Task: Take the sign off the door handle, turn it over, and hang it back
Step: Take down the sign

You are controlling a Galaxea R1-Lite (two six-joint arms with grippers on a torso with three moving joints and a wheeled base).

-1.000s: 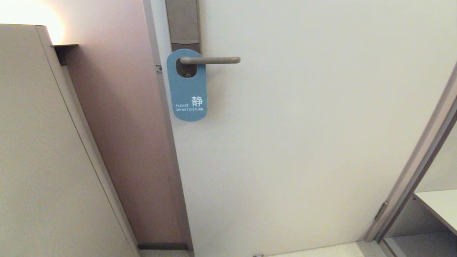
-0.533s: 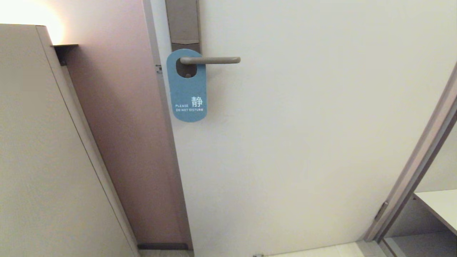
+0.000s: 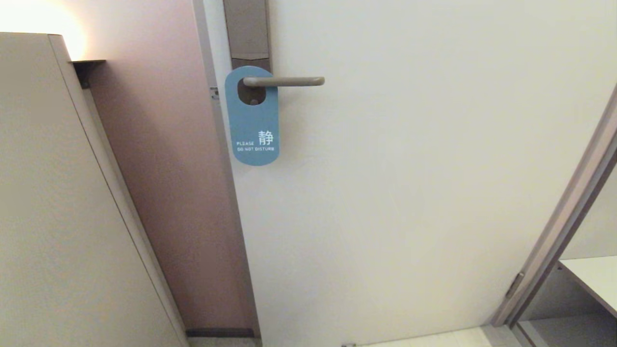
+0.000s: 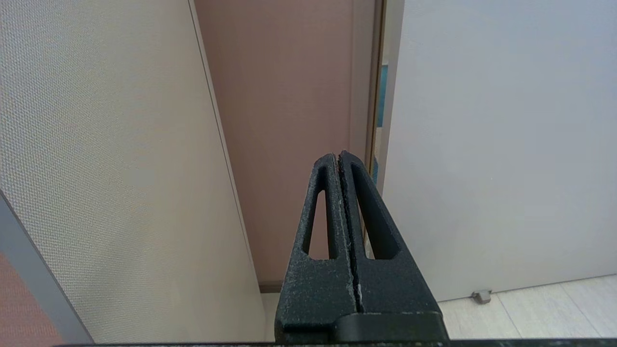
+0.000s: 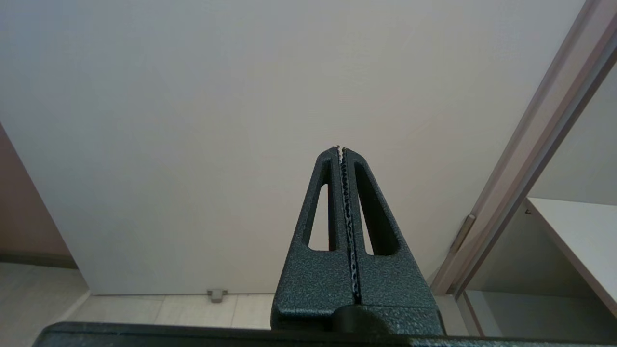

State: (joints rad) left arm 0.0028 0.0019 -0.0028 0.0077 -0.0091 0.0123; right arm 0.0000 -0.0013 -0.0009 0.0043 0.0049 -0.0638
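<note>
The sign [image 3: 254, 123] hangs by its oval hole on the door handle [image 3: 284, 81], blue face out, reading "PLEASE DO NOT DISTURB". The handle is a horizontal grey-beige lever on a tall narrow plate [image 3: 247, 29] at the door's left edge. Neither arm shows in the head view. My left gripper [image 4: 337, 156] is shut and empty, low down, facing the pink wall beside the door edge. My right gripper [image 5: 340, 149] is shut and empty, low down, facing the bare lower door. The sign and handle are out of both wrist views.
A beige panel [image 3: 58, 202] stands close on the left, with a pink wall [image 3: 168, 168] behind it. The white door [image 3: 409, 168] fills the middle. A door frame [image 3: 569, 207] and a white shelf [image 3: 595, 279] are at the right. A small doorstop [image 5: 216, 293] sits on the floor.
The sign has swung very slightly on the handle. Nothing else has moved.
</note>
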